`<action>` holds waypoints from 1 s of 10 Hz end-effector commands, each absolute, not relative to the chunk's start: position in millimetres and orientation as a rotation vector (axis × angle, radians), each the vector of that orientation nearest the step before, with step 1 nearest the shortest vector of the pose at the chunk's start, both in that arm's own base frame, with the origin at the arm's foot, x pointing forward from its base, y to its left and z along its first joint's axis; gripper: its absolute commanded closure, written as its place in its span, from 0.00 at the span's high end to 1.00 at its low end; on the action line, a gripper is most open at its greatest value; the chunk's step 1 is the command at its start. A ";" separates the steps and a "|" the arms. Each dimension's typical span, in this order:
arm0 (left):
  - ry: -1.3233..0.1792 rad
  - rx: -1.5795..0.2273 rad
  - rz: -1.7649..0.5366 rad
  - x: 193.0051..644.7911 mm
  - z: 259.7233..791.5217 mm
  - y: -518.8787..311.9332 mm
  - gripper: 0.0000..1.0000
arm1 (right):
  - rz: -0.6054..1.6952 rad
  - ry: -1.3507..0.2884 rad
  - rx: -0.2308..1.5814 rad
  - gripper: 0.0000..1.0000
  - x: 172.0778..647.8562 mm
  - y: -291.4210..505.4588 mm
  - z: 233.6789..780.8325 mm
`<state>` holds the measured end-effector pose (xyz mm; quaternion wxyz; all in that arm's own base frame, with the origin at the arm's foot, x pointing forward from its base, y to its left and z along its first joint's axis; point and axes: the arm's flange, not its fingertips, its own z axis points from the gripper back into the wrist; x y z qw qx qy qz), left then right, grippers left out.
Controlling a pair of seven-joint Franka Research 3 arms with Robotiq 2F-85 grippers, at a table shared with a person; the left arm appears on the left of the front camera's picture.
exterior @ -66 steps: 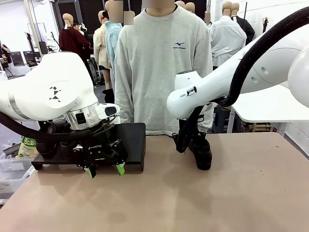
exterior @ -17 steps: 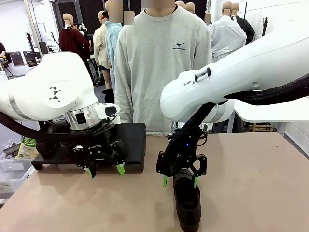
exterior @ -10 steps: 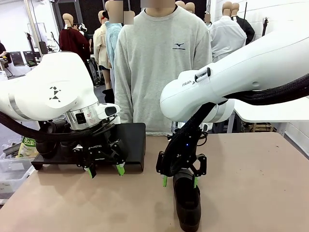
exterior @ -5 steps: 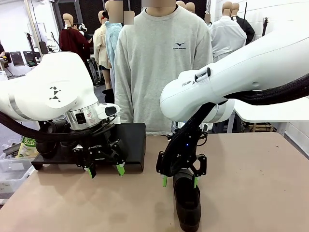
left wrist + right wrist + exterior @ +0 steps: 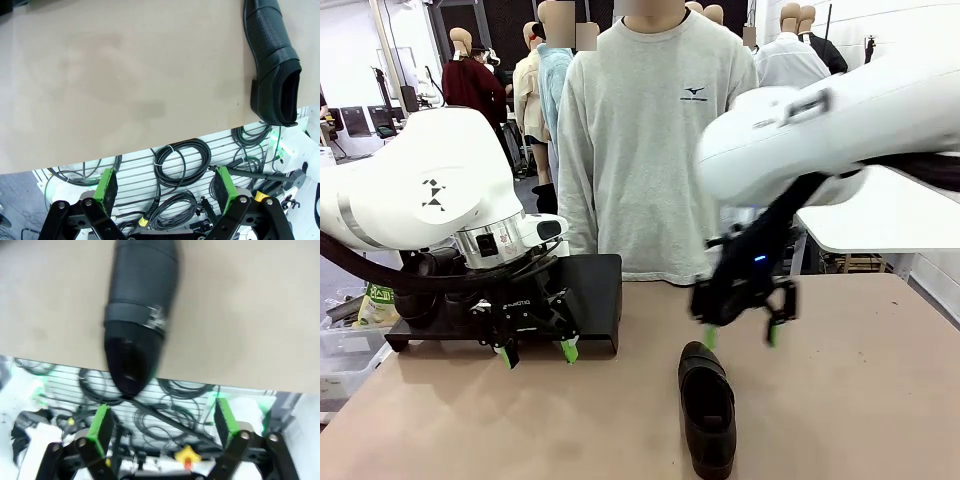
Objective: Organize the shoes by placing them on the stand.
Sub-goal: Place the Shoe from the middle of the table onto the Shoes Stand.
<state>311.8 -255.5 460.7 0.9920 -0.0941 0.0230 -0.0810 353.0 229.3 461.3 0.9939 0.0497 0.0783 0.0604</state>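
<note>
- One black shoe [image 5: 707, 408] is lying alone on the tan counter [image 5: 860, 400], near the robot-side edge, its length running toward the person [image 5: 655, 140]; no pincer is touching it.
- The right pincer [image 5: 740, 335] is hanging in the air above and just beyond the shoe, its green pads spread apart and nothing sitting between them; the arm is looking blurred.
- In the right wrist view the shoe [image 5: 140, 310] is showing past the open fingers [image 5: 100, 427], smeared, so details are hard to read.
- The left pincer [image 5: 536, 351] is hovering in front of the black stand [image 5: 595, 290] at the counter's far left, pads apart and gripping nothing.
- The left wrist view is catching the shoe [image 5: 274, 65] off to one side, well away from that pincer's fingers [image 5: 106, 185].
</note>
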 end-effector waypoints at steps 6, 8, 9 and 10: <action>0.046 -0.188 -0.163 311.7 460.5 -255.7 1.00 | 0.252 0.067 0.171 1.00 348.8 70.1 448.6; -0.040 -0.224 -0.170 300.2 440.3 -296.3 1.00 | 0.228 0.057 0.207 1.00 349.3 63.5 439.9; -0.101 -0.234 -0.153 298.6 433.3 -319.1 1.00 | 0.171 0.050 0.246 1.00 352.2 62.0 438.0; -0.158 -0.268 -0.145 300.0 430.8 -339.6 1.00 | 0.225 0.083 0.167 1.00 352.9 65.2 447.5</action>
